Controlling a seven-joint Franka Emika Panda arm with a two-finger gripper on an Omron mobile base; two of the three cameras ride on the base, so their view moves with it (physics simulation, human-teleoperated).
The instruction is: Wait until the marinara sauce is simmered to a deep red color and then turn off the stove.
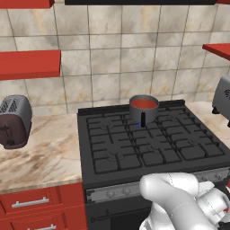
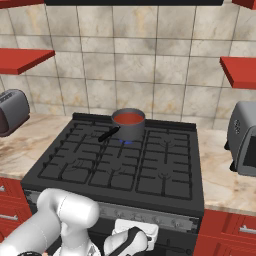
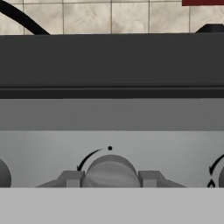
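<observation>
Low, gripper (image 3: 110,178) clamped around knob (image 3: 110,170).

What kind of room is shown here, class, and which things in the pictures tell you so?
A rendered home kitchen, most likely. A black gas stove holds a saucepan of marinara sauce, a toaster sits on the marble counter, and red cabinets run below a tiled wall.

Saucepan (image 1: 143,109) of red marinara sauce (image 1: 144,103) on the stove (image 1: 148,139), seemingly rear burner.
</observation>
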